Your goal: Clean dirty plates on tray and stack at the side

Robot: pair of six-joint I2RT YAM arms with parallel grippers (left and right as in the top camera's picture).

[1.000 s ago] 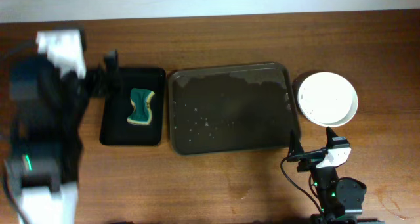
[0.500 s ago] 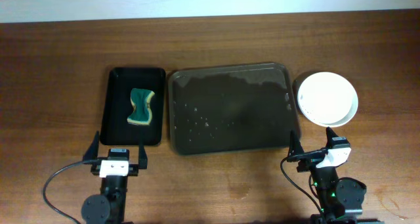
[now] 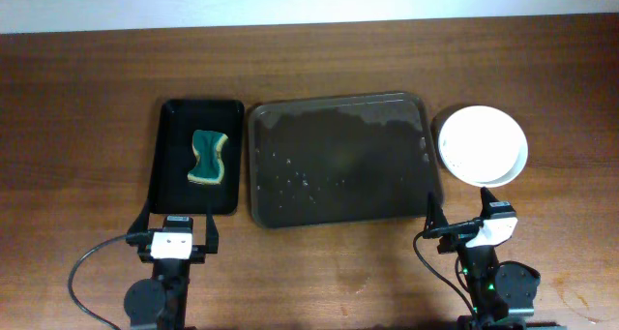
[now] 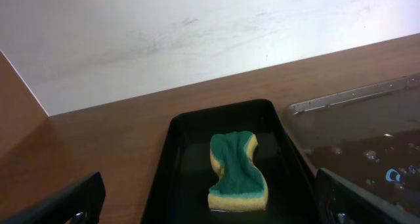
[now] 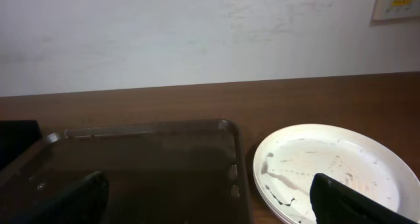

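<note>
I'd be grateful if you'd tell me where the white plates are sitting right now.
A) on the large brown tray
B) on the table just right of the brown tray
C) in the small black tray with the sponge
B: the plates rest stacked on the table beside the right rim of the tray, which holds only droplets.

In the right wrist view, the fingers [image 5: 357,211] cover the near rim of the plates [image 5: 328,152]; how many are stacked cannot be told. Between the fingers, the tray [image 5: 144,158] runs off the bottom edge.
</note>
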